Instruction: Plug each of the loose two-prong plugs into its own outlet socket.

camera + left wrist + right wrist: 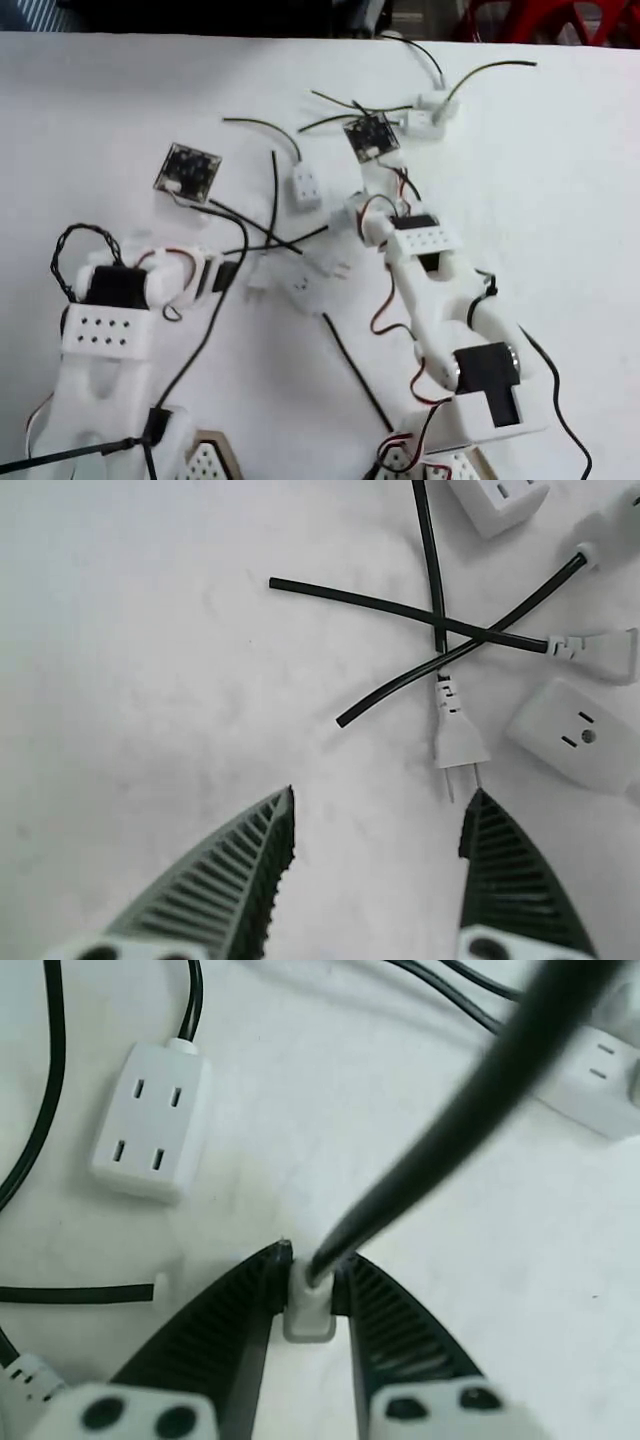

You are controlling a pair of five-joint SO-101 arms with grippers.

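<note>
The right gripper (312, 1260) was clenched on a small white two-prong plug (308, 1312), held low over the table. Its black cord (450, 1120) rose away from it, and its prongs were hidden. The step in hand appeared to be taking this plug to a socket. The next move would call for lining the prongs up with the slots of the white rectangular outlet block (150, 1120) nearby. The left gripper (380, 800) hung spread open over a second white plug (458, 742), which lay flat on the white table (150, 630) beside a white square socket (578, 730).
</note>
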